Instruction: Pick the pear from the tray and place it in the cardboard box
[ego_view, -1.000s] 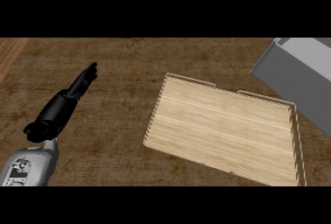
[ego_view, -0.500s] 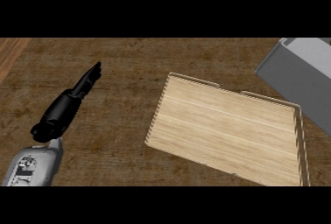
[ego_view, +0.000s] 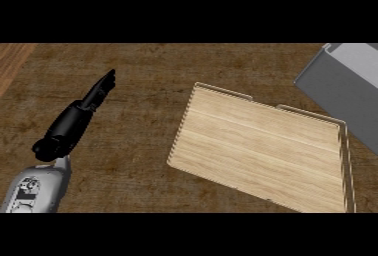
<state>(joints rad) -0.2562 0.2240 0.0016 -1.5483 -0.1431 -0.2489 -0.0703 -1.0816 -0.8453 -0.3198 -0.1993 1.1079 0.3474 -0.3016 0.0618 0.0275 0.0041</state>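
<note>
Where frame ends, box (ego_view: 341, 85) cut off.

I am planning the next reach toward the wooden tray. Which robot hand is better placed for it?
Probably the left: the left robot hand hangs over the counter beside the tray, fingers straight. The right robot hand is not in view. No pear shows on the tray.

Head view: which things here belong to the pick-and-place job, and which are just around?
Job:
- wooden tray, no pear visible on it
- grey box at the right edge, only partly in view
- left hand, fingers straight, over the counter left of the tray

Just around:
- counter top
</note>
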